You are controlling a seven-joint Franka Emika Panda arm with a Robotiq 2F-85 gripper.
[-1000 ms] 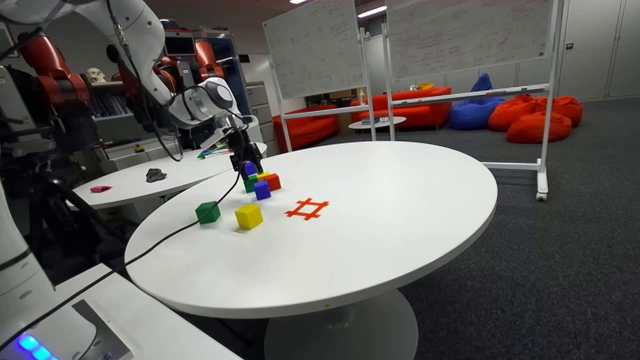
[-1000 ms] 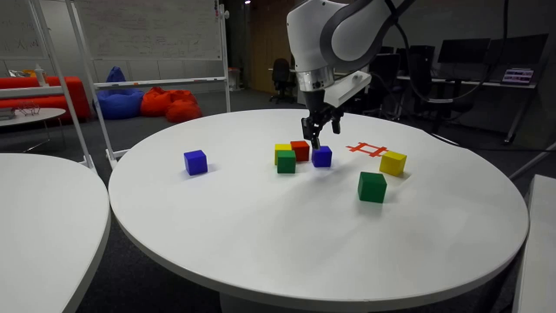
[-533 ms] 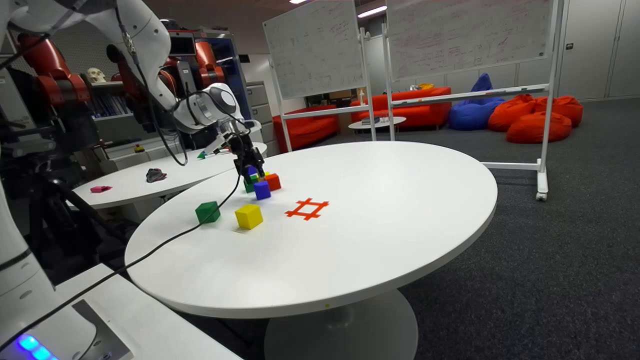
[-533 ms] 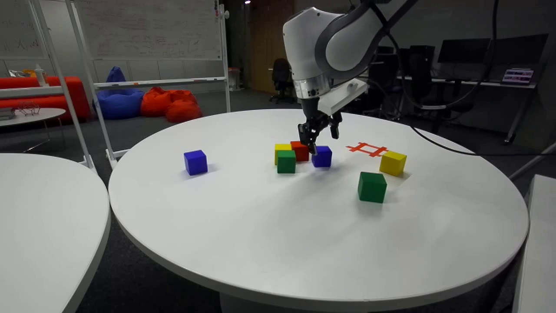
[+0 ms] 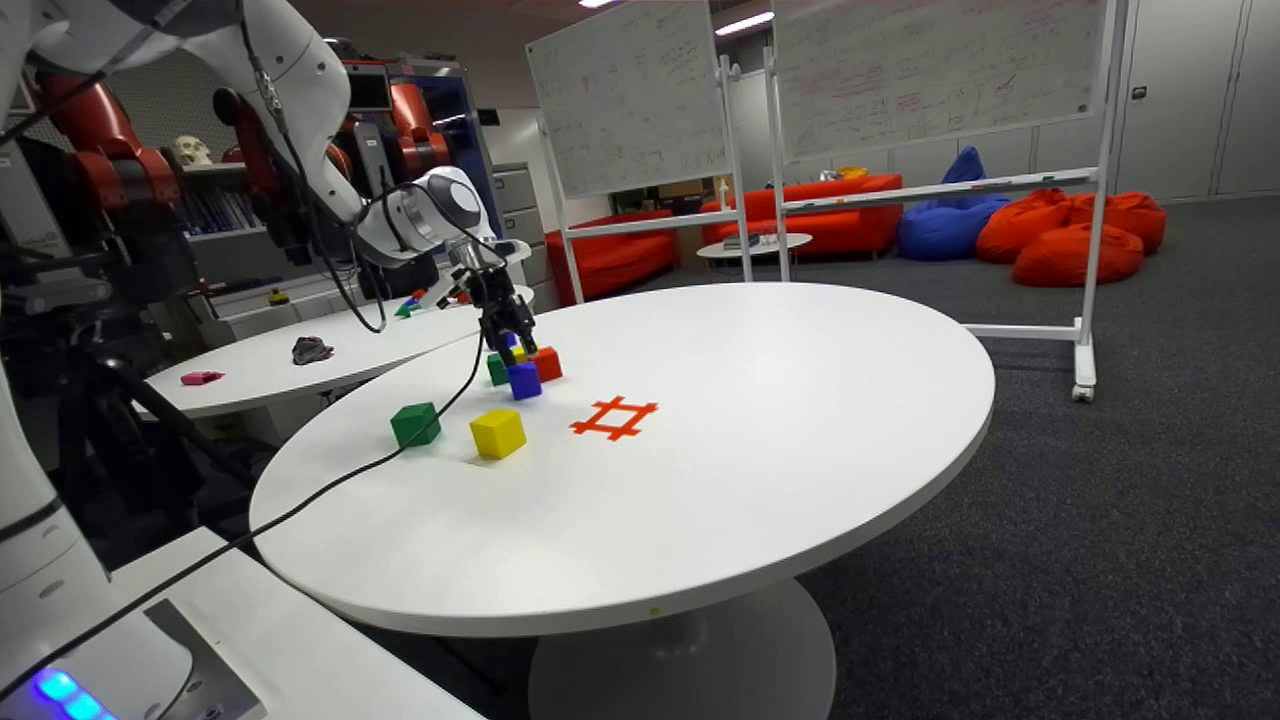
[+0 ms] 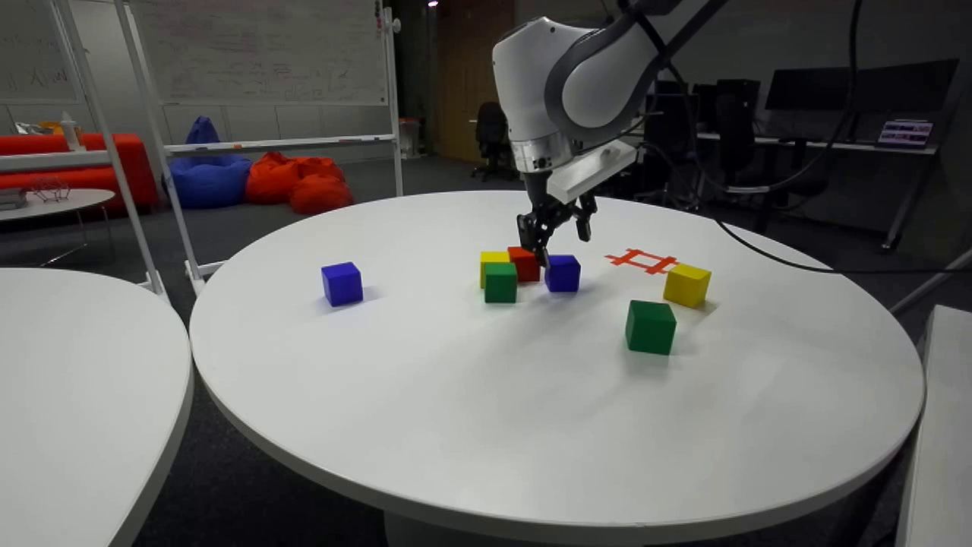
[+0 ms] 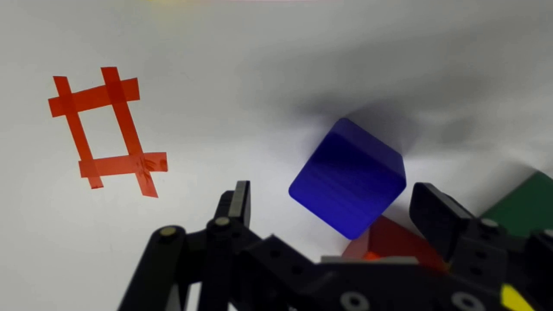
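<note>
Gripper (image 7: 332, 193) is spread wide and empty, close above the blue cube (image 7: 345, 181). That cube sits right of the middle in the wrist view, turned corner-on. A twist to face two flat sides should make a better squeeze. The red cube (image 7: 395, 239) is just below it there, so go gently. A green cube (image 7: 525, 205) peeks in at far right; red tape (image 7: 124, 125) lies upper left.

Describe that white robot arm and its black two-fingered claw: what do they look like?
The smooth, rounded white robot arm has dark grey bands, a silver metal collar near its end and glowing blue lights on its base. Black cables hang from it. The black two-fingered gripper has angular jointed links and small round bolt heads. I can make out no lettering.
</note>
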